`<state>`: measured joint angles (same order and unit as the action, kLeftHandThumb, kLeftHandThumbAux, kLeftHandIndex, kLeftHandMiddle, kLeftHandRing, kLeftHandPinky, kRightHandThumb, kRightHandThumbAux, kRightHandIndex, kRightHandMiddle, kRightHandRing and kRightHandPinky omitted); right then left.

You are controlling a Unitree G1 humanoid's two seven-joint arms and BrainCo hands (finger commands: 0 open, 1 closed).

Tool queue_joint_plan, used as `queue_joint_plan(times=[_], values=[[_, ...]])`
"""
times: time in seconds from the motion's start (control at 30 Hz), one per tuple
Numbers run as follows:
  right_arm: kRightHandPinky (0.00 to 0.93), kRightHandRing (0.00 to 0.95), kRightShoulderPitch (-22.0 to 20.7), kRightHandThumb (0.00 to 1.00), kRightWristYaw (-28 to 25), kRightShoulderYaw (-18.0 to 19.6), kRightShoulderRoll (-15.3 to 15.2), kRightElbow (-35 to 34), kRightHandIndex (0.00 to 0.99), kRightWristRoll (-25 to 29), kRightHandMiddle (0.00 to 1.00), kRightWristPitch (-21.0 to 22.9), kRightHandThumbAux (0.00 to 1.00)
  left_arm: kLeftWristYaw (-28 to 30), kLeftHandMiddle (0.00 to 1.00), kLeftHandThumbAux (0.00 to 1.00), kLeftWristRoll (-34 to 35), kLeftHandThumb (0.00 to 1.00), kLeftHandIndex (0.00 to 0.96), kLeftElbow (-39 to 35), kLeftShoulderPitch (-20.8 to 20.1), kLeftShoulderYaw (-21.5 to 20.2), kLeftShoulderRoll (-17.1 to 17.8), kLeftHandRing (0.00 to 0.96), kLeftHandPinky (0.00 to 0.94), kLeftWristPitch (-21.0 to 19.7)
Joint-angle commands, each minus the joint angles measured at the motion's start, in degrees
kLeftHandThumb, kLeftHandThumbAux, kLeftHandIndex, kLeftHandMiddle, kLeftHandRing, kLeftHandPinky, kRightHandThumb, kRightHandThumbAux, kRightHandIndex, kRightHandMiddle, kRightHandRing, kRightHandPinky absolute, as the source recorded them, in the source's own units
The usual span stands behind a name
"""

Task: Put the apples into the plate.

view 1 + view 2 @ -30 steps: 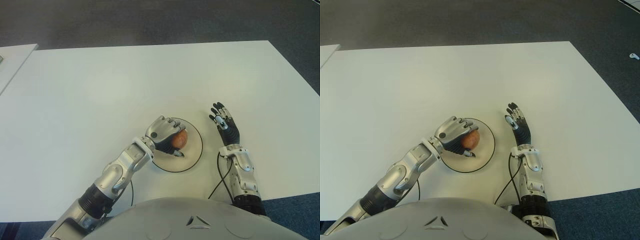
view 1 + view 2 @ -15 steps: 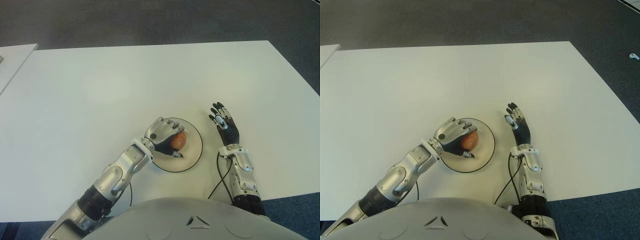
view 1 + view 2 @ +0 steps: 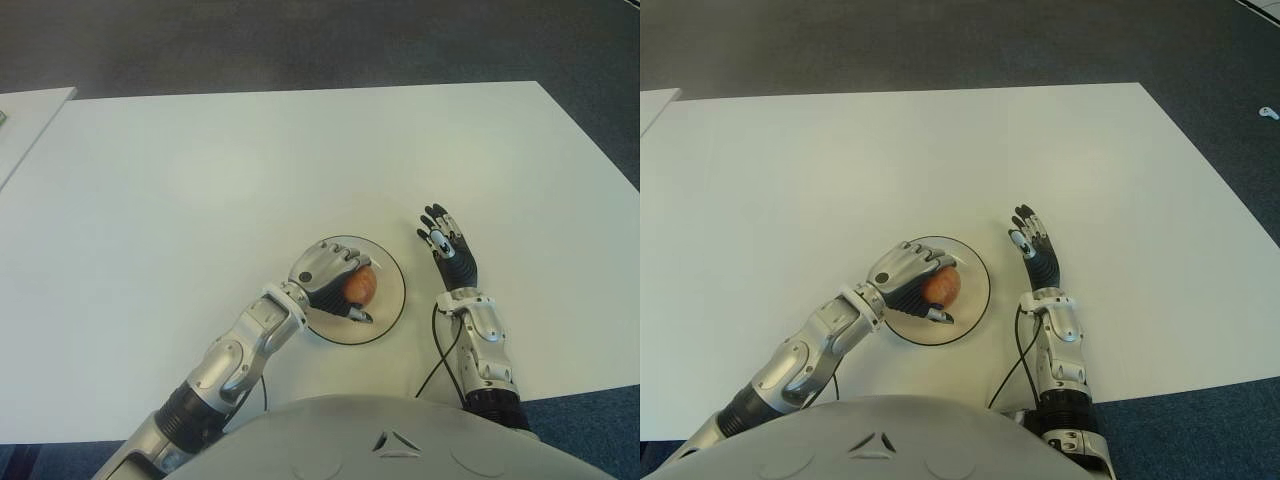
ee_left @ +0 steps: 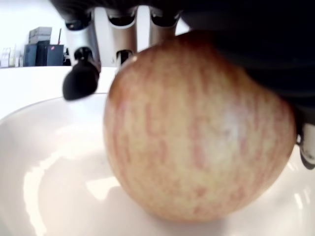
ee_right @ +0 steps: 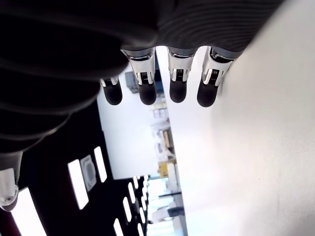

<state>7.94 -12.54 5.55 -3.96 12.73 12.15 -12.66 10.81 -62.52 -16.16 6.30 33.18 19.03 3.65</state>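
The apple point(image 4: 197, 132) is now sitting on the plate point(image 3: 392, 300), lowered since a second ago, with the left hand point(image 3: 325, 275) fingers point(image 4: 81, 78) still curling around it; release looks next. Right hand point(image 3: 447, 243) is lying spread beside the plate on the table point(image 3: 200, 180)

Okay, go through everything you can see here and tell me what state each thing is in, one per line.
apple: over the plate, gripped, apparently touching it.
plate: upright on the table, holding only the apple.
left hand: fingers curled around the apple.
right hand: fingers extended, holding nothing, right of the plate.
table: white top, carrying the plate.
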Motion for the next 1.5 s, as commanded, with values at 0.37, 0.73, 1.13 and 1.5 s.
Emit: queue_joint_plan(times=[0.37, 0.73, 1.13, 1.5], values=[[0.043, 0.025, 1.31, 0.150, -0.73, 0.09, 0.47, 3.88, 0.060, 0.03, 0.045, 2.36, 0.500, 1.05, 0.006, 0.290, -3.55, 0.144, 0.004, -0.82, 0.08, 0.34, 1.24, 0.005, 0.006, -1.02], [0.028, 0.016, 1.20, 0.154, -1.47, 0.53, 0.58, 4.16, 0.053, 0.53, 0.039, 2.25, 0.500, 0.56, 0.000, 0.292, -4.59, 0.104, 0.000, -1.73, 0.28, 0.06, 1.62, 0.000, 0.000, -1.04], [0.043, 0.024, 1.61, 0.159, -1.57, 0.66, 0.58, 3.85, 0.052, 0.35, 0.044, 2.07, 0.488, 2.10, 0.000, 0.299, -3.25, 0.065, 0.000, -3.00, 1.38, -0.82, 0.63, 0.000, 0.000, -2.41], [0.045, 0.029, 2.12, 0.166, -2.09, 0.55, 0.51, 3.41, 0.052, 0.44, 0.049, 1.85, 0.488, 1.03, 0.000, 0.282, -2.64, 0.078, 0.000, -3.52, 3.04, -1.59, -1.48, 0.000, 0.000, -4.91]])
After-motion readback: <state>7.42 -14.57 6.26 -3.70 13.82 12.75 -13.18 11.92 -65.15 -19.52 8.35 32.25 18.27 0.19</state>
